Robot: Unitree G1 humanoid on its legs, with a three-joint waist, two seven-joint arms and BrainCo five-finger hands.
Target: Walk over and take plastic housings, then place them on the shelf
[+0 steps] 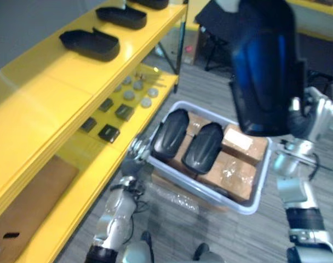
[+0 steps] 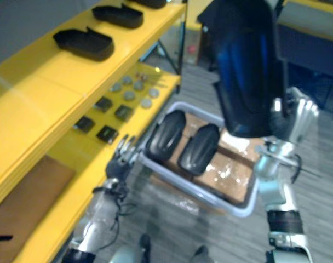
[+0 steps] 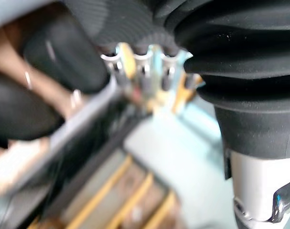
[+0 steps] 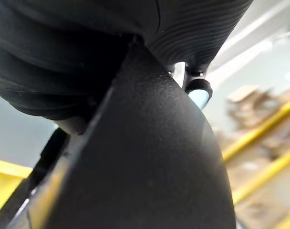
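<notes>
My right hand (image 1: 315,116) is shut on a large black plastic housing (image 1: 265,66), held upright and high above the right side of a pale bin (image 1: 254,205). This housing shows very close in the right wrist view (image 4: 150,157). Two more black housings (image 1: 169,134) (image 1: 202,147) lie side by side in the bin on cardboard boxes (image 1: 237,170). My left hand (image 2: 122,154) is open at the bin's left rim, fingers (image 3: 145,67) straight beside the edge. Three further housings (image 1: 90,44) (image 1: 121,16) rest on the top board of the yellow shelf (image 1: 57,93).
The yellow shelf runs along my left. Its lower board carries small black parts (image 1: 109,132), grey discs (image 1: 136,90) and a brown cardboard sheet (image 1: 29,203). Dark furniture (image 1: 216,27) stands on the grey floor behind the bin.
</notes>
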